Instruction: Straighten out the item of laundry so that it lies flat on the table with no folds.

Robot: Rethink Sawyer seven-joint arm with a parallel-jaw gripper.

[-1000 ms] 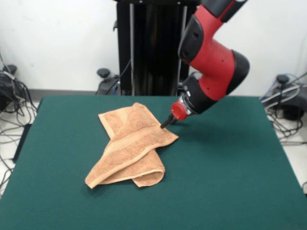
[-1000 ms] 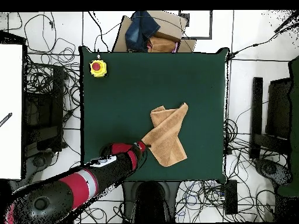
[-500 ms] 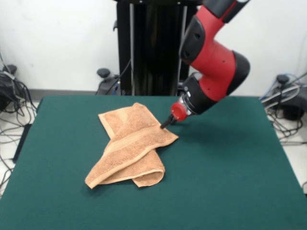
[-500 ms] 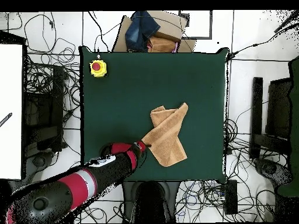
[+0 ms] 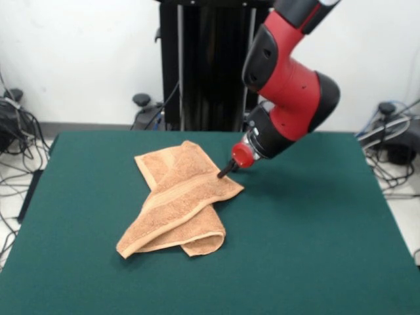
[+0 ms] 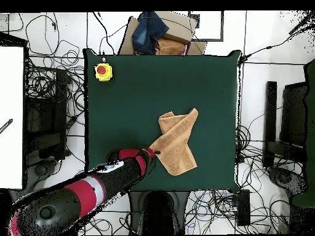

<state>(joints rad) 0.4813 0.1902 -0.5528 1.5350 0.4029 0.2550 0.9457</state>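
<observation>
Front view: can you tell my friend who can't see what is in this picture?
A folded orange-tan towel lies crumpled on a dark green table. A red and black robot arm reaches down, its gripper at the towel's far edge.

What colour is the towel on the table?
The towel is light orange-tan, with a paler woven band across it. It shows best in the front view.

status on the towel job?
Claw at the towel's edge, open or shut unclear. Towel folded over itself, not flat on table. Yellow box with red button at a far corner, out of the way.
</observation>
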